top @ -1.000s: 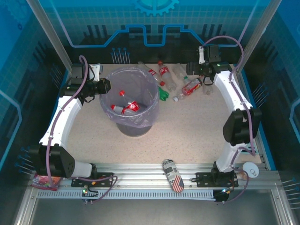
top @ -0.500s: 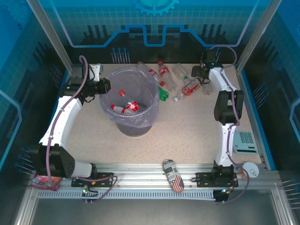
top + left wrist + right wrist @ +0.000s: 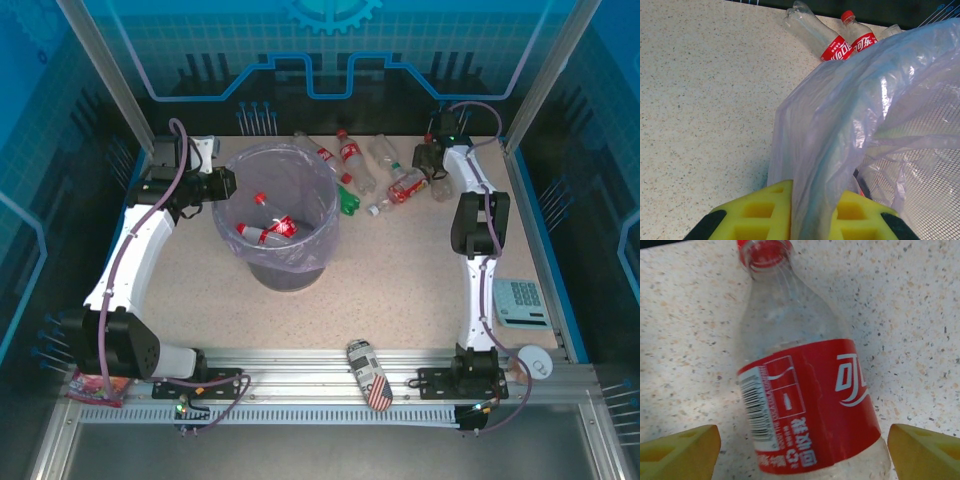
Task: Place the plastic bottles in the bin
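left fingers [image 3: 758, 216] together, right fingers [image 3: 682, 452] apart

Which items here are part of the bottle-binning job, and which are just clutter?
Job: bin, its bin liner pinched by the left fingers; bottles in the bin; loose bottles; green bottle; red-label bottle between the open right fingers.
Clutter: flag-patterned can; calculator; white disc.

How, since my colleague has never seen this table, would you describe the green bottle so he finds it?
Find the round grey bin lined with a pale lilac bag. Just off its right side sits the green bottle. It is the only green one among clear bottles.
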